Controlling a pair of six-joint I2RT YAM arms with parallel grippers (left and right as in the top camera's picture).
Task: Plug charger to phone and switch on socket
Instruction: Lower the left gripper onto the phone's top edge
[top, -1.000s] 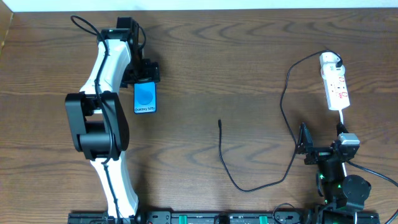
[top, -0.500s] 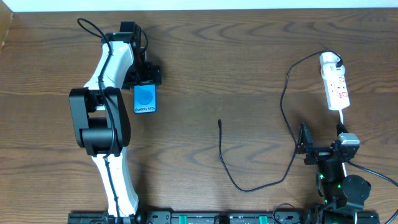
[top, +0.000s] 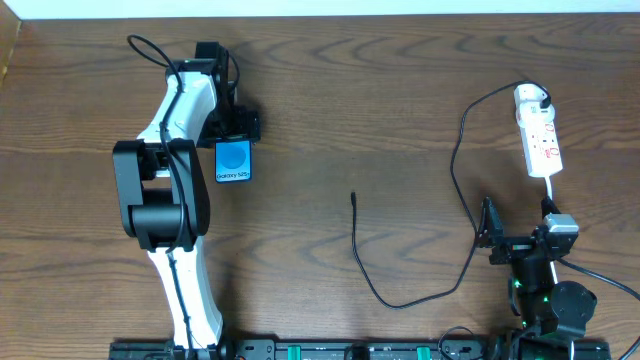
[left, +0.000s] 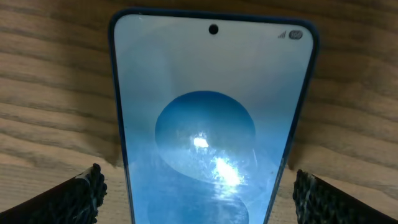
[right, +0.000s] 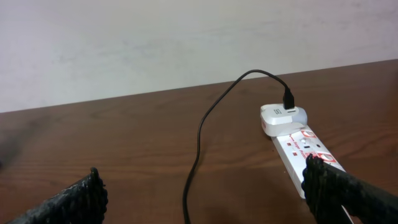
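The phone (top: 233, 160) lies flat on the table at the left, blue screen up, with a white text strip at its near end. My left gripper (top: 232, 130) is at the phone's far end. In the left wrist view the phone (left: 205, 93) fills the frame, and the left gripper (left: 199, 186) is open with a finger on either side, a gap to each edge. The socket (top: 540, 135) lies at the far right. The charger (top: 460, 170) runs from its white plug in a loop to a tip (top: 353, 197) mid-table. My right gripper (top: 492, 236) is open and empty, near the cable.
In the right wrist view the right gripper (right: 205, 186) faces the charger cable (right: 199, 143) and the socket (right: 298, 146), with a pale wall behind the table's far edge. Bare wooden table lies between phone and cable tip.
My left arm has moved slightly down over the phone. The phone, cable, socket and right arm have not moved.
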